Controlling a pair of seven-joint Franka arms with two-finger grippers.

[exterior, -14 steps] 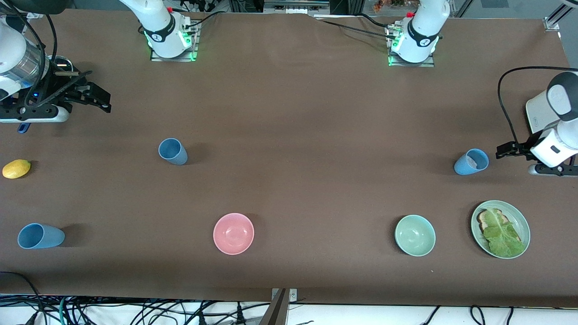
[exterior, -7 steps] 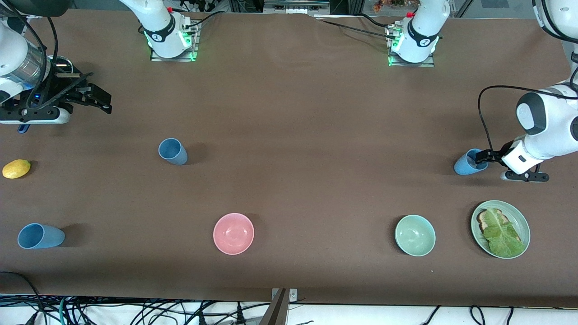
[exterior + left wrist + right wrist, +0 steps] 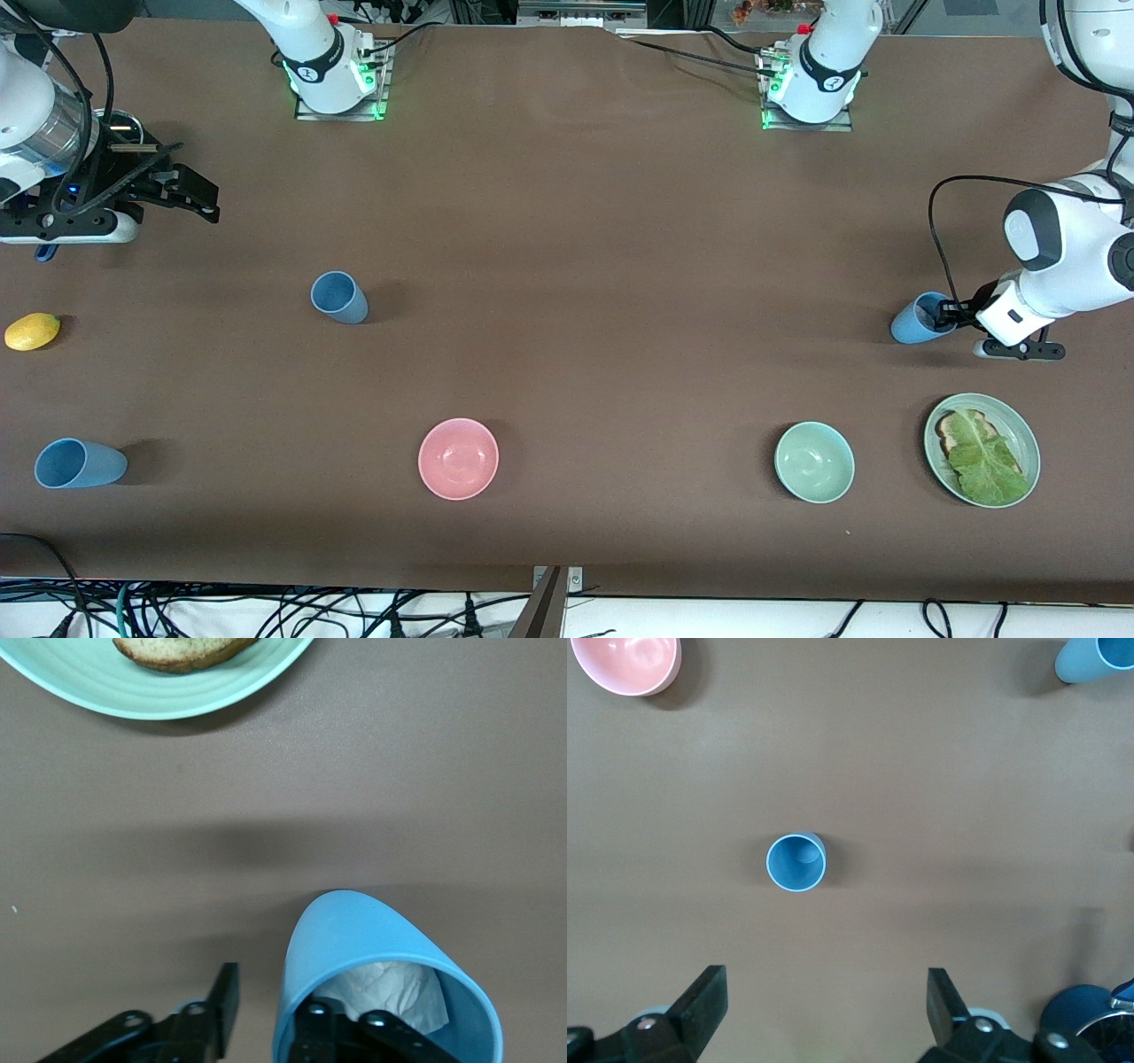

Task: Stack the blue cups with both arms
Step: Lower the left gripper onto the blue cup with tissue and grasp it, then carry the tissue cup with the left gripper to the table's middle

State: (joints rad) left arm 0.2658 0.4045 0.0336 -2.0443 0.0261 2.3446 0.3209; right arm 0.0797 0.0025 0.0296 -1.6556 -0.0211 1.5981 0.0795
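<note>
Left gripper [image 3: 946, 312] is sitting at the rim of the blue cup [image 3: 921, 319] toward the left arm's end of the table. In the left wrist view one finger [image 3: 312, 1028] is reaching inside the cup's mouth and the other [image 3: 221, 1001] is standing outside the wall, with a gap still showing, so the jaws are spread and straddling the rim, not clamped. White crumpled paper [image 3: 390, 992] is lying in the cup's bottom.

Right gripper [image 3: 168, 190] is waiting in the air at the right arm's end, fingers wide apart, holding nothing. A second cup [image 3: 338, 297] is standing upright below its wrist camera; a third cup [image 3: 75, 463] is standing nearer the front camera, near the table's edge.

Risks, as I judge them: a one-wall pinch is letting the cup swing or slip when lifted. The inner finger is pressing near the paper and could snag it. A sideways nudge while closing could tip the light cup toward the green plate [image 3: 1019, 416] with its toast and lettuce. The paper could also stop another cup from seating fully.
</note>
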